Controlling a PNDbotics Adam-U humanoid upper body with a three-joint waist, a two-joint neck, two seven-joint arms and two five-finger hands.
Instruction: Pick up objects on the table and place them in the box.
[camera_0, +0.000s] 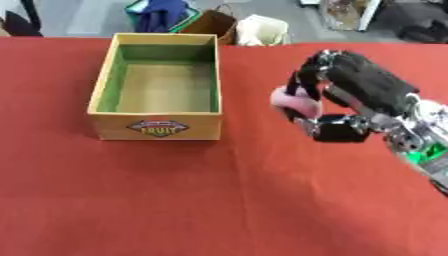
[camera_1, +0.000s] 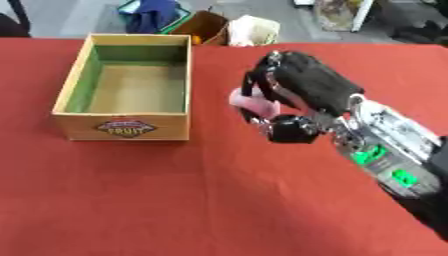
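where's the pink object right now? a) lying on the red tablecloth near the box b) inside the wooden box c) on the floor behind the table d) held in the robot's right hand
d: the right hand has its fingers curled round the pink object, to the right of the wooden box, whose inside looks bare.

Red tablecloth (camera_0: 219, 200); bags (camera_0: 249, 27) on floor behind.
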